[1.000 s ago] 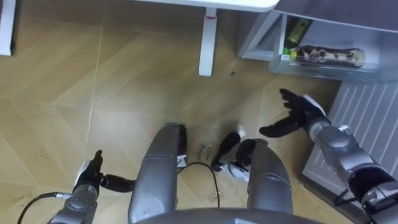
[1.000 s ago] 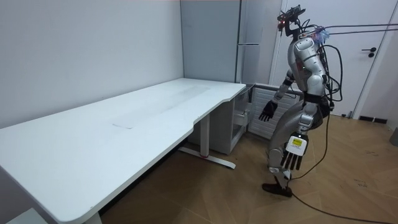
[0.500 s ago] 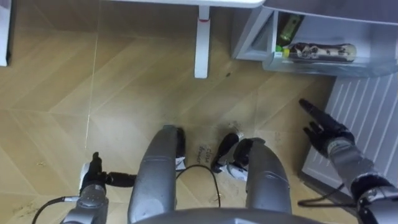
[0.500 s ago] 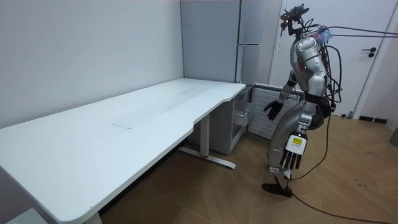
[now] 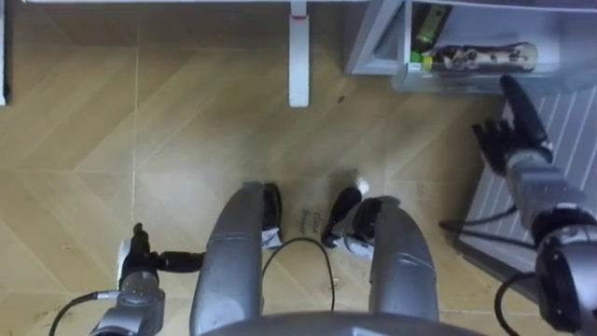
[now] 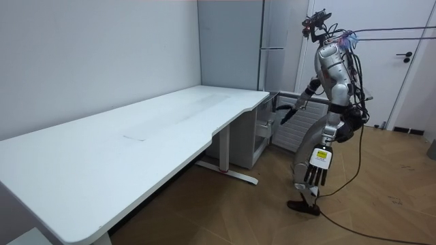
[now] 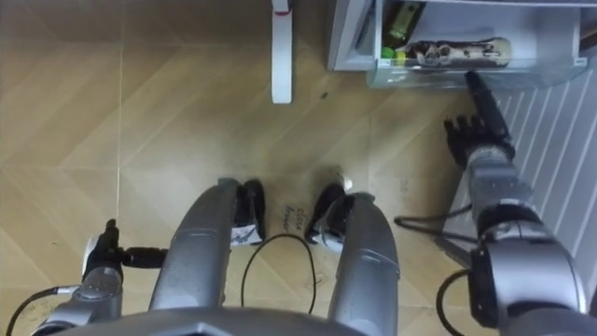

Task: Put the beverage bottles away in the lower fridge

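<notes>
A humanoid robot stands at the end of a long white desk (image 6: 136, 129), facing the open lower compartment of a tall grey fridge (image 6: 272, 41) on a wood floor (image 5: 187, 140). Both hands are empty.

A white ribbed panel (image 5: 574, 131) lies open at the robot's right. It is probably the compartment's door, though its hinge is cut off by the frame.

The drinks sit in a clear bin (image 5: 564, 73) at the compartment's front. 1 bottle with a patterned label (image 5: 480, 56) lies on its side along the bin's front edge. A green bottle (image 5: 431, 21) shows at the bin's left end, its top cut off by the frame. How many more drinks sit behind them cannot be made out.

The right hand (image 5: 508, 145) reaches forward over the ribbed panel with one finger held out straight and the others bent, and the straight finger's tip comes up to the bin's front edge. Whether it touches the bin cannot be told. The reaching hand suits a push, perhaps to seat the bin or shut the compartment.

The left hand (image 6: 315, 173) hangs at the robot's side with fingers straight and relaxed, idle and well apart from the fridge.
</notes>
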